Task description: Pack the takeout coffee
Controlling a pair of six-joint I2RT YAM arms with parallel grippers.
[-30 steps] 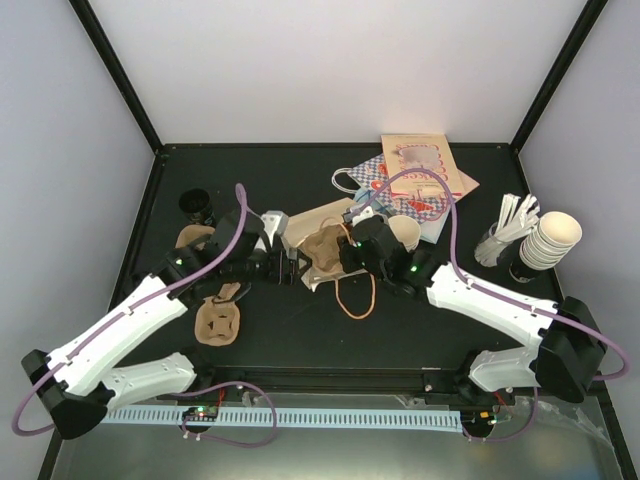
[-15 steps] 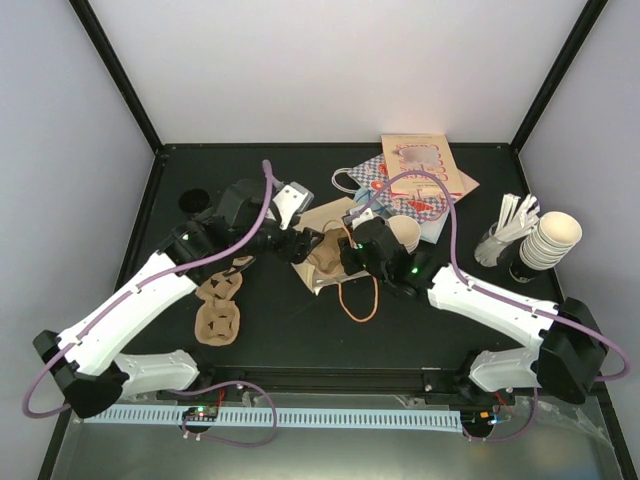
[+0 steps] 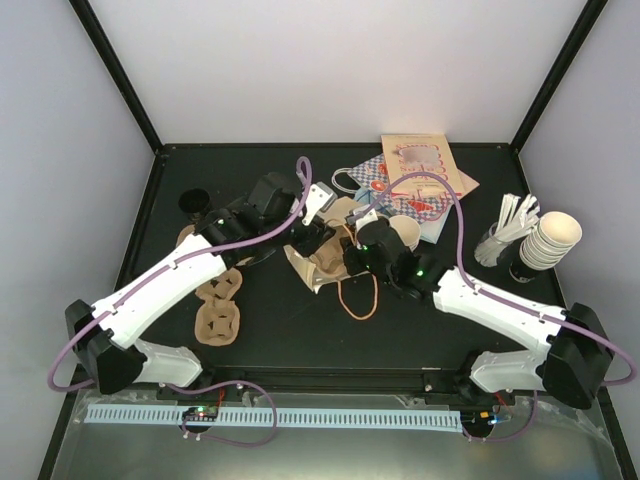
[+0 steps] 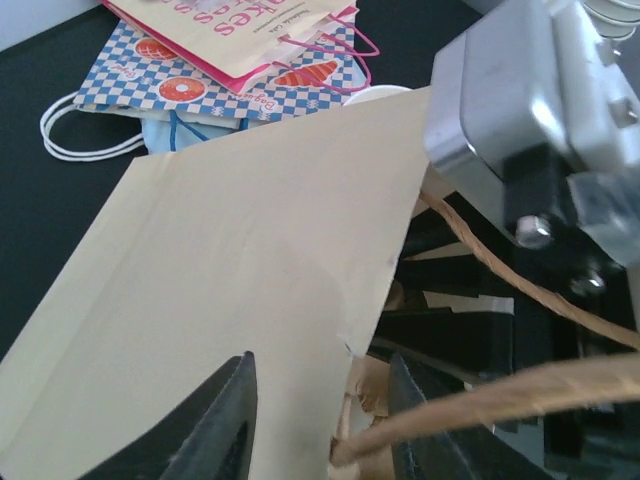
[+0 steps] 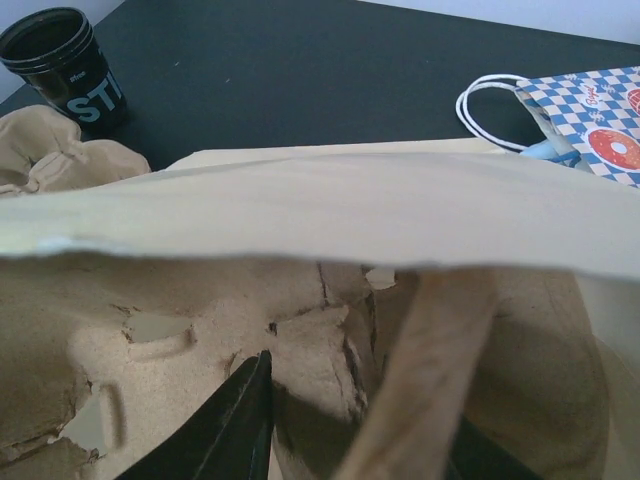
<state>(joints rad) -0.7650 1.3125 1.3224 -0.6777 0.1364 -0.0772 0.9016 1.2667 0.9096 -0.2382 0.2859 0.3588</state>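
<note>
Left arm has swung in from the left to the tan paper bag with twisted handles (image 4: 200, 300) mid-table, left gripper (image 4: 322, 400) jaws apart astride its rim, right gripper (image 5: 360, 410) at its mouth, grip unclear, takeout coffee position cannot be told.

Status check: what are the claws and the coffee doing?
Left claw open astride tan bag rim. Right claw in bag mouth, grip unclear. Lidded coffee not seen. Cardboard carrier sits inside bag.
</note>
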